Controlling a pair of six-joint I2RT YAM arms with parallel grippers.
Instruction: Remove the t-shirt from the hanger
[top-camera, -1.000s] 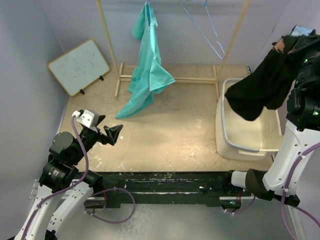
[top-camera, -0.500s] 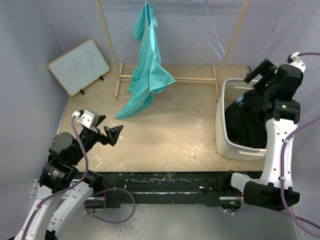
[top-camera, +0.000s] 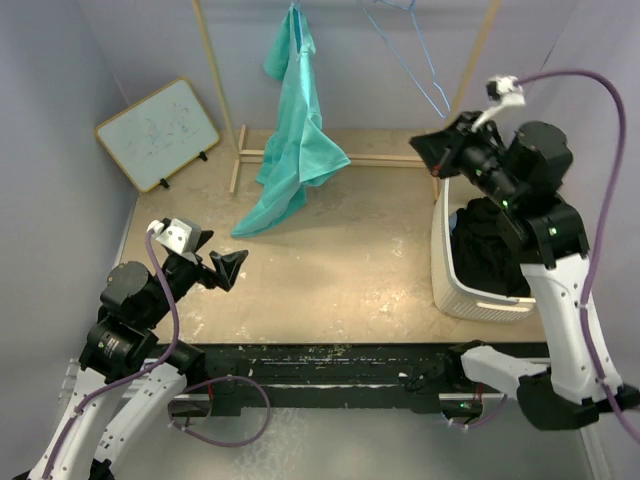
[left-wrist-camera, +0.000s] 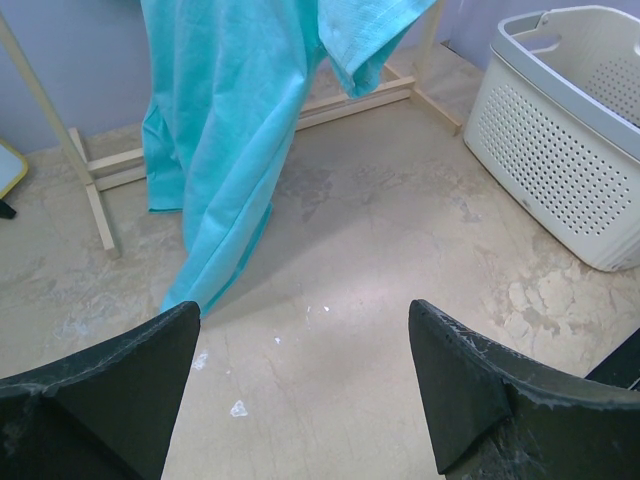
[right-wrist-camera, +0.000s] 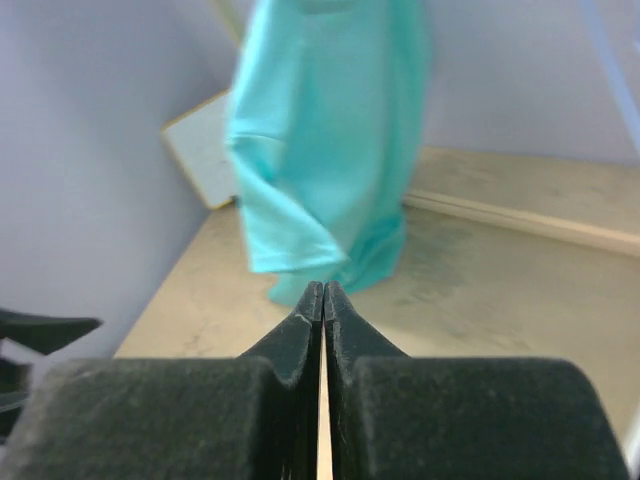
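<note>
one teal t-shirt (top-camera: 295, 130), one blue hanger (top-camera: 400, 58), one white basket (top-camera: 445, 270)

T-shirt (top-camera: 296, 130) cropped by top edge overhead, blurred in right wrist view. Basket (left-wrist-camera: 560, 150) cropped at right in left wrist view.

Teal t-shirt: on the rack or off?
On. The teal t-shirt hangs from the top of the wooden rack, draped down toward the table.

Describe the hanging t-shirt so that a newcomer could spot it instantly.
Find the wooden rack at the back. On its left side hangs the teal t-shirt, draped down to the floor. The blue wire hanger beside it is bare.
</note>
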